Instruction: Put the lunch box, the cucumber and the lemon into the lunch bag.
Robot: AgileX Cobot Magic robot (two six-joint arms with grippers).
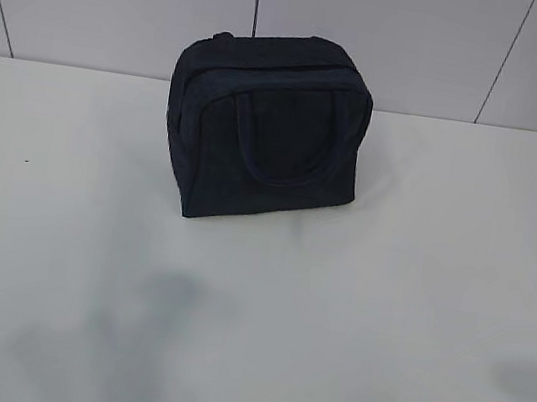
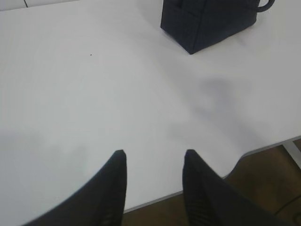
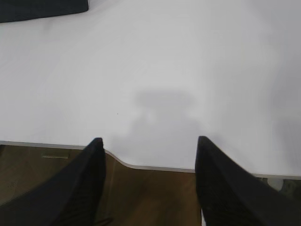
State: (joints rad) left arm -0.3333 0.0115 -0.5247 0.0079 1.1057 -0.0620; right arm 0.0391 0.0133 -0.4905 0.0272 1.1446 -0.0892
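Bright, even light washes the white table point(image 1: 418, 284) almost featureless. Soft grey shadows lie at 7 and 4 o'clock in the exterior view. The lunch bag point(image 1: 264, 130) reads nearly black, its detail lost. Both wrist views are slightly soft, with blurred dark claw tips.

A plain white table point(image 1: 413, 314) fills most of my view, smooth and evenly lit, with soft grey shadows across its near half. Behind it stands a pale wall point(image 1: 394, 38) of large panels split by thin dark seams. Past the table's curved front edge I see brown floor point(image 3: 150, 193), possibly wood.
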